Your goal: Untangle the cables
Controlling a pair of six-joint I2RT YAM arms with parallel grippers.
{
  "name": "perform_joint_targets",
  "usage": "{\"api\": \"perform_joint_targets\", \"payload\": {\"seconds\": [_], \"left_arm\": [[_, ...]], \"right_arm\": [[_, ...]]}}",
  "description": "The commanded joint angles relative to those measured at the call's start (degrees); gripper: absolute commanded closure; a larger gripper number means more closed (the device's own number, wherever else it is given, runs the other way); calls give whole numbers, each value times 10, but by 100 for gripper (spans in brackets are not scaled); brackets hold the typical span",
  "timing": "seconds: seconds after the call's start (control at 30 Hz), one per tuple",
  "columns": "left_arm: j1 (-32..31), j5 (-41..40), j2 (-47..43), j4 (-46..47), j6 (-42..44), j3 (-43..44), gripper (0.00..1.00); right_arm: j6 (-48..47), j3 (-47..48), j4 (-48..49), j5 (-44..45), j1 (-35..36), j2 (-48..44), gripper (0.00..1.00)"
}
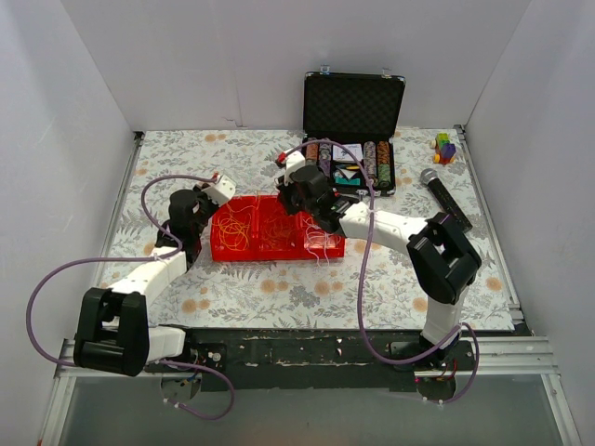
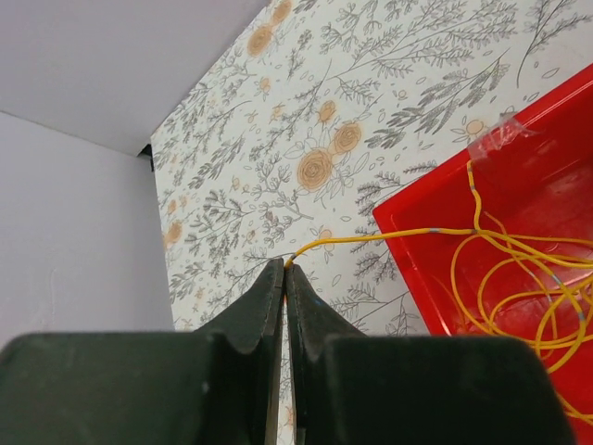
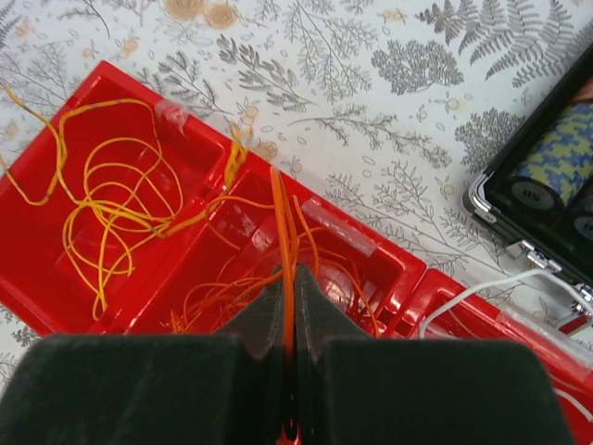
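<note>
The left pincer [image 2: 284,269] has matt black fingers, plastic by the look and faintly grainy. Beyond its tips the counter [image 2: 371,93] wears a matt covering printed with flowers; whether it is cloth or paper I cannot tell. To that pincer's right the red tray [image 2: 537,176] is glossy moulded plastic, with a shiny patch of clear tape [image 2: 500,139] on its rim. The cables [image 3: 283,250] ahead of the right pincer [image 3: 295,273] look smooth and plastic-coated. To that pincer's right the case [image 3: 477,199] has bright metal edging.
</note>
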Motion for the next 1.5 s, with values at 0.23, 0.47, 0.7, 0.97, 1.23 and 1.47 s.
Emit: {"api": "perform_joint_targets", "payload": {"seconds": [0.23, 0.47, 0.7, 0.97, 1.23, 1.47], "left_arm": [[10, 30, -77, -24, -37, -15, 100], [2, 110, -106, -65, -53, -19, 100], [-50, 117, -63, -100, -19, -3, 99], [-56, 121, -17, -143, -57, 91, 65], [-55, 194, -50, -290, -122, 220, 29], [-56, 266, -61, -435, -144, 295, 9]], "right_arm": [[16, 60, -75, 33, 16, 58, 99], [23, 101, -142, 34, 31, 106, 99], [39, 92, -167, 23, 34, 93, 97], [41, 114, -193, 15, 34, 48, 53], [45, 91, -229, 9, 34, -25, 15], [48, 70, -277, 8, 34, -90, 12]]}}
